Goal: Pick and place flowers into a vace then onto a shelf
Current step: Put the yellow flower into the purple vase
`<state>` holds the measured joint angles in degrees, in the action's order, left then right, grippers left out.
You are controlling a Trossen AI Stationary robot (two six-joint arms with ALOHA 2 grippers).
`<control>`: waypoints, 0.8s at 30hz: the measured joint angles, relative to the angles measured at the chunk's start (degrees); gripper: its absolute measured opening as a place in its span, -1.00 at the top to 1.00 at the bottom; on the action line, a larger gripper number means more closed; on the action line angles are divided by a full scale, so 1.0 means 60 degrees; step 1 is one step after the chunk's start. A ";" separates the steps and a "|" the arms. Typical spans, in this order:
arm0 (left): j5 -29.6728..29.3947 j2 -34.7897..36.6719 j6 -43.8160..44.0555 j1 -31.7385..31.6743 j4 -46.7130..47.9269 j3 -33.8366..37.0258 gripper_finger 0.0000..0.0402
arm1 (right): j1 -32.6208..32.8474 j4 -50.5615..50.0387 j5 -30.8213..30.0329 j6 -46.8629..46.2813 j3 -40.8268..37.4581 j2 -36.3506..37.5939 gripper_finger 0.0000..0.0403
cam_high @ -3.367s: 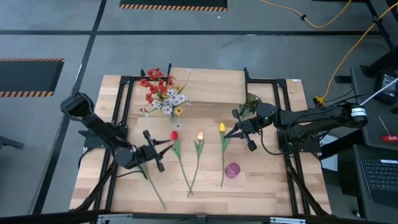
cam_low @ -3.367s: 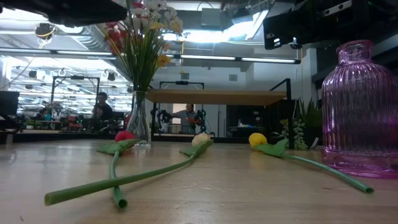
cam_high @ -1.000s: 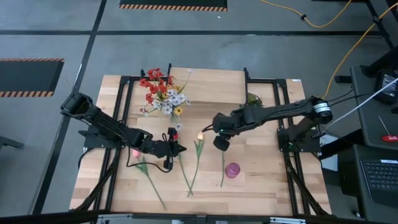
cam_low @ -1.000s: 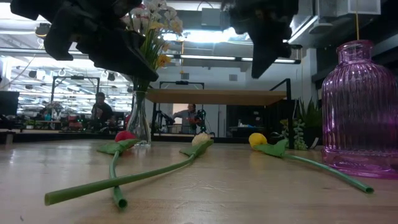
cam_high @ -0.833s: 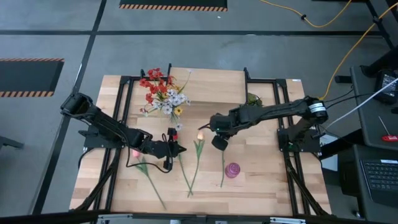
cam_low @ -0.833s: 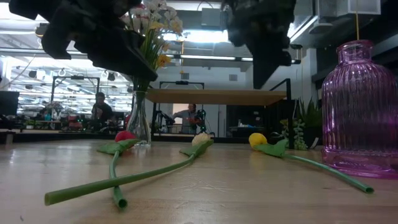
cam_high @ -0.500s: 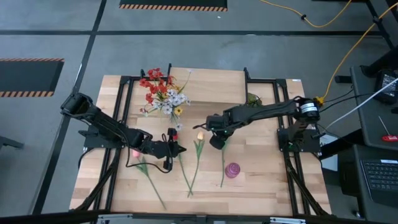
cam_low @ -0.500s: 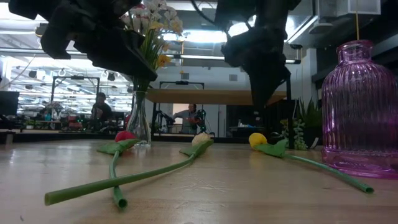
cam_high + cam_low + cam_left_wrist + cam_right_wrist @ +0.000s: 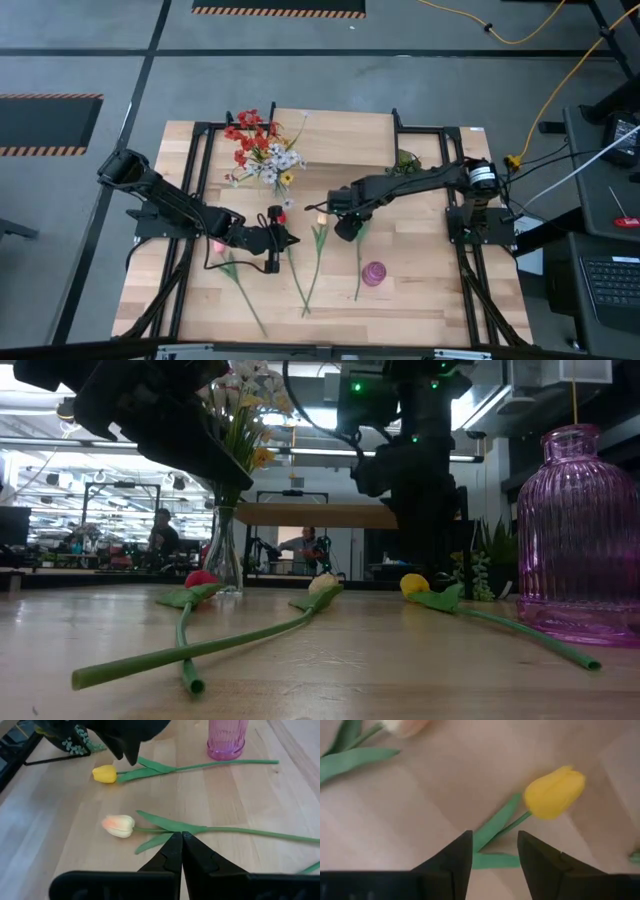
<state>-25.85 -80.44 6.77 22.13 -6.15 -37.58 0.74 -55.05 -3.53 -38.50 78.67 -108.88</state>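
A clear vase (image 9: pixel 224 560) with red, white and yellow sprays (image 9: pixel 262 150) stands on the table left of the shelf (image 9: pixel 340 515). The red tulip (image 9: pixel 200 578), the peach tulip (image 9: pixel 118 825) and the yellow tulip (image 9: pixel 555 792) lie flat on the table. A pink tulip (image 9: pixel 218 245) lies beside my left arm. An empty purple vase (image 9: pixel 373 273) stands near the yellow stem. My right gripper (image 9: pixel 495 857) hangs open, pointing down, its fingers either side of the yellow tulip's stem below the head. My left gripper (image 9: pixel 181 837) hovers shut by the red tulip's stem.
Black frame rails (image 9: pixel 205 170) run along both table sides. A small green leafy plant (image 9: pixel 403 162) sits at the far right, behind my right arm. People show in the room beyond the table (image 9: pixel 163 530).
My right gripper has moved a little toward the table's left edge and come down toward the yellow tulip, ending just above it. The tulips and vases have stayed where they were.
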 joint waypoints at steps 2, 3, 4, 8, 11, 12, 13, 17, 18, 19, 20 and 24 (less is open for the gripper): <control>0.0000 0.0000 0.0116 0.0000 0.0000 0.0000 0.98 | -0.0059 0.0015 -0.0260 0.0010 -0.0018 -0.0061 0.21; 0.0000 0.0000 0.0180 0.0000 0.0000 0.0000 0.99 | -0.0091 0.0011 -0.0300 0.0020 -0.0050 -0.0097 0.21; 0.0004 0.0000 0.0247 0.0000 0.0000 0.0000 0.99 | -0.0117 0.0008 -0.0323 0.0025 -0.0071 -0.0134 0.21; 0.0004 0.0000 0.0444 0.0000 0.0000 0.0000 0.98 | -0.0162 0.0160 -0.0331 0.0025 -0.0338 -0.0204 0.21; 0.0004 0.0000 0.0509 0.0000 -0.0001 0.0000 0.97 | -0.0165 0.0572 -0.0328 0.0021 -0.0746 -0.0211 0.21; 0.0004 0.0000 0.0509 0.0000 -0.0001 0.0000 0.97 | -0.0165 0.0772 -0.0328 0.0021 -0.0867 -0.0211 0.21; 0.0004 0.0000 0.0509 0.0000 -0.0001 0.0000 0.97 | -0.0165 0.0951 -0.0324 0.0024 -0.0959 -0.0208 0.21; 0.0004 0.0000 0.0509 0.0000 -0.0002 0.0000 0.99 | -0.0170 0.1535 -0.0306 0.0020 -0.1263 -0.0193 0.21; 0.0004 0.0000 0.0509 0.0000 -0.0004 0.0000 0.99 | -0.0185 0.1559 -0.0302 0.0006 -0.1315 -0.0193 0.21; 0.0004 0.0000 0.0509 0.0000 -0.0004 0.0000 0.99 | -0.0202 0.1575 -0.0294 -0.0001 -0.1360 -0.0189 0.21; 0.0004 0.0000 0.0509 0.0000 -0.0004 0.0000 0.99 | -0.0220 0.1603 -0.0246 -0.0004 -0.1408 -0.0178 0.21; 0.0004 0.0000 0.0506 0.0000 -0.0007 0.0004 0.98 | -0.0286 0.1684 -0.0198 -0.0004 -0.1540 -0.0165 0.21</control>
<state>-25.82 -80.44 9.80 22.13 -6.19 -37.56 -0.97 -44.95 -4.72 -38.52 69.43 -109.88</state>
